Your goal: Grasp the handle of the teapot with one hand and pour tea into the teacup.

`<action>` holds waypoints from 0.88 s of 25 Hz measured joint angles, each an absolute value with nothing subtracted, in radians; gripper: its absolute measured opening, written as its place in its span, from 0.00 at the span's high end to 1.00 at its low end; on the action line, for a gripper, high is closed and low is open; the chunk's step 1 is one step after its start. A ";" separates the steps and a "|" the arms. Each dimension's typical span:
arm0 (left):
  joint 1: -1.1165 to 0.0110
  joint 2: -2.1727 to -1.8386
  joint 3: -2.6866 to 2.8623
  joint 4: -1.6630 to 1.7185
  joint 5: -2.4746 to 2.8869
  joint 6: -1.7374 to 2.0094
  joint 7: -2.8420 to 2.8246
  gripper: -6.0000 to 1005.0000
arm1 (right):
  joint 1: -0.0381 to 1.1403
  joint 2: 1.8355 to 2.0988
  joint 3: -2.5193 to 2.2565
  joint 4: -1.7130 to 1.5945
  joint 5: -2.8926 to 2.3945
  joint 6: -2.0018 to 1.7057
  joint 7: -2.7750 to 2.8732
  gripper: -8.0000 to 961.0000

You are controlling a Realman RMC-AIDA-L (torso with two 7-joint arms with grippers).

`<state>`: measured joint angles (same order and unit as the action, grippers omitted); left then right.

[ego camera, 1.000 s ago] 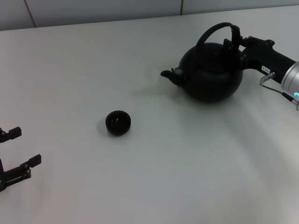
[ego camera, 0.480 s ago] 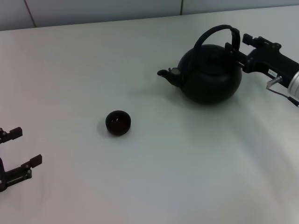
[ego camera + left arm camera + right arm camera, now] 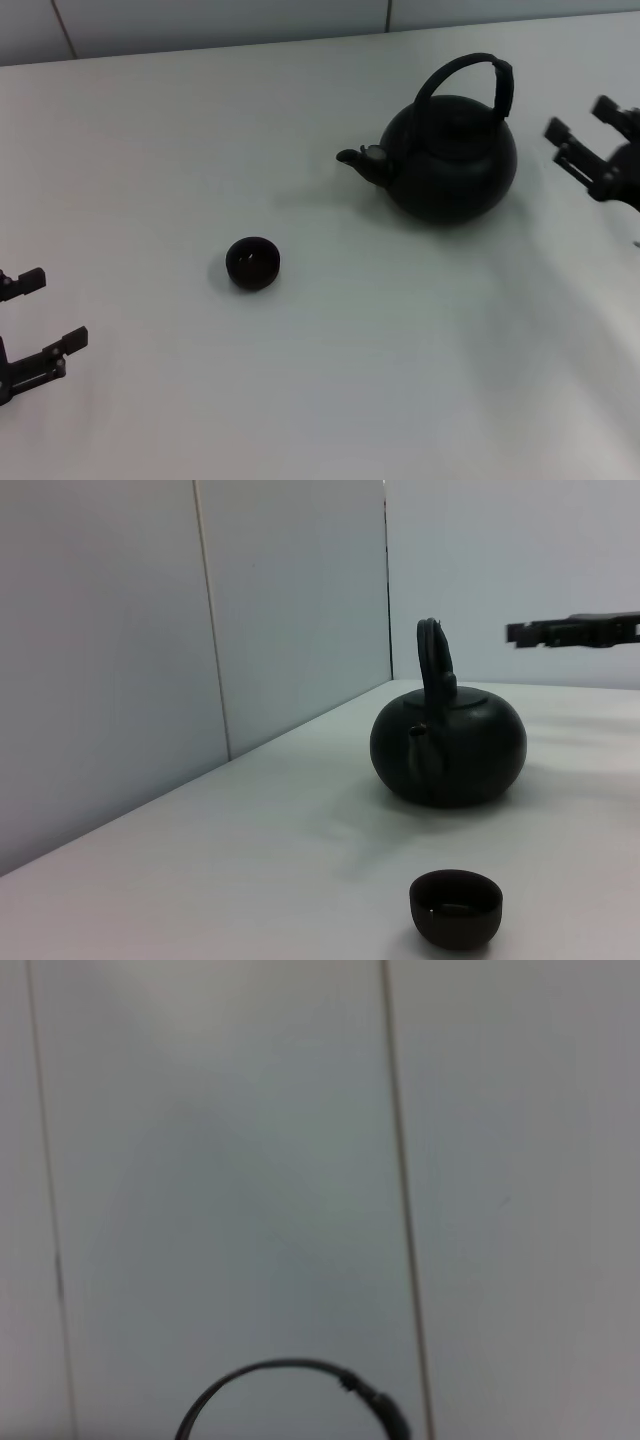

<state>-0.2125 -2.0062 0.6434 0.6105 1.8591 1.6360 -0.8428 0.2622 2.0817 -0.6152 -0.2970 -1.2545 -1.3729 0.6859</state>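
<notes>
My right hand (image 3: 585, 138), the black two-finger claw, now hangs off to the right of the large round matte-black teapot (image 3: 450, 155), its bar fingers spread apart and gripping nothing. Half a second ago those fingers were right up against the tall black arched hoop handle (image 3: 470, 75); a clear gap of white table (image 3: 330, 360) now lies between them and it, and far less of my arm shows at the edge of the head view. The teapot sits upright on the table where it was, its short stubby spout (image 3: 358, 158) pointing toward my left side. The tiny round dark brown-black teacup (image 3: 252, 263) rests well apart from the pot, nearer me and further left, unmoved. My left hand (image 3: 35, 318) stays parked low at the left edge, fingers apart, holding nothing. From my right wrist only the top of the handle's arc (image 3: 290, 1395) shows against the pale wall panels (image 3: 230, 1160).
</notes>
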 joint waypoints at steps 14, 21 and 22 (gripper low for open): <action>-0.308 -1.972 0.651 0.613 1.944 1.639 -0.902 0.20 | 0.318 2.020 -0.687 -0.529 -1.754 -1.594 1.003 0.24; -0.457 -1.914 0.652 0.623 2.116 1.655 -1.081 0.20 | 0.449 1.982 -0.685 -0.660 -2.060 -1.611 1.197 0.24; -0.474 -1.909 0.652 0.624 2.135 1.659 -1.099 0.20 | 0.461 1.978 -0.686 -0.666 -2.071 -1.612 1.205 0.24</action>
<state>-0.4745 -1.9087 0.6522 0.6236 2.1349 1.6585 -1.0986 0.4607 1.9777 -0.6857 -0.6658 -2.0710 -1.6121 1.2049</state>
